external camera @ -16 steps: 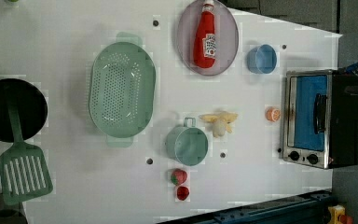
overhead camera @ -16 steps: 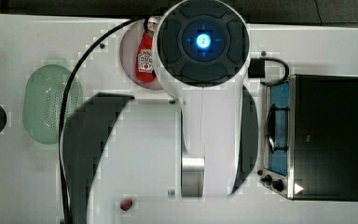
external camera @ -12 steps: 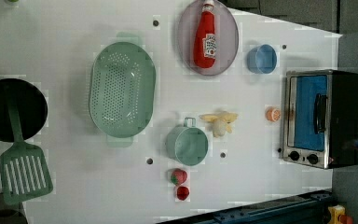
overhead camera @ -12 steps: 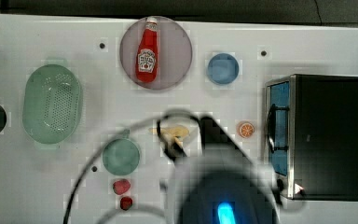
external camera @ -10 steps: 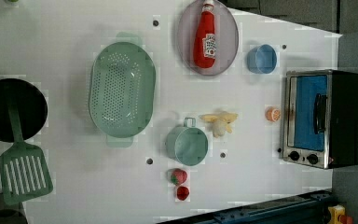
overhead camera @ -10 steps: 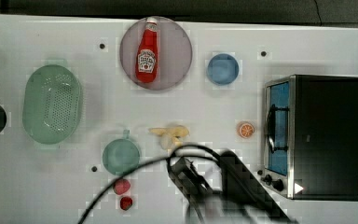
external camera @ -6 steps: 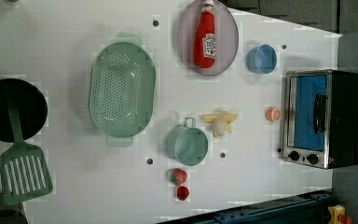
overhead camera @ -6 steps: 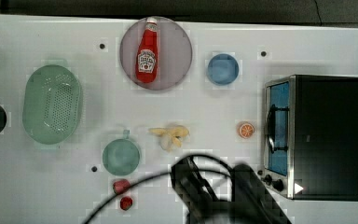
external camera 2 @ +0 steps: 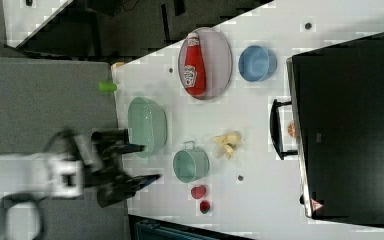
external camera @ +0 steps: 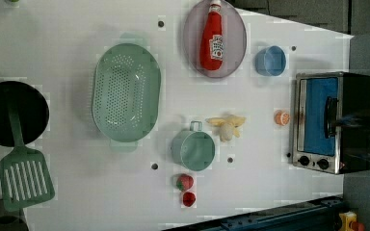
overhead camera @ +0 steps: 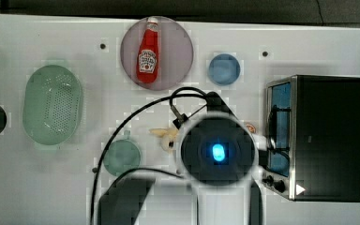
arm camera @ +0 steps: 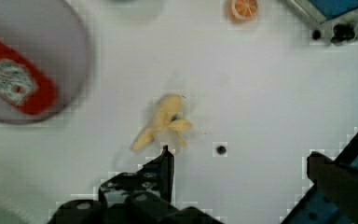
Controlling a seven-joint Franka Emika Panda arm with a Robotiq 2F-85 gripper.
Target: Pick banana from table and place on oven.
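My pincer (arm camera: 242,163) hangs over the table (arm camera: 270,93), jaws spread wide, nothing btwn them. One dark fingertip (arm camera: 167,161) sits just beside the banana (arm camera: 164,122) as the wrist view has it; can't tell if touching. Other finger (arm camera: 335,179) is well off to the far side, w/ a screw hole (arm camera: 221,150) btwn the two. Banana lies flat on the white top, pale yellow, peel bits splayed. Further out in the wrist view: orange slice (arm camera: 243,8) near the oven (arm camera: 340,18) corner w/ its dark knobs, and the ketchup bottle (arm camera: 16,86) on its grey plate (arm camera: 70,44).

Top view: my arm's round head (overhead camera: 218,152) covers the spot btwn banana (overhead camera: 165,135) and oven (overhead camera: 328,136); banana pokes out on the top view's left of it, next to the teal cup (overhead camera: 122,157). Beyond: blue bowl (overhead camera: 224,69), green colander (overhead camera: 52,107).

Left view: banana (external camera: 227,126) rests on table btwn cup (external camera: 192,148) and orange slice (external camera: 282,117).
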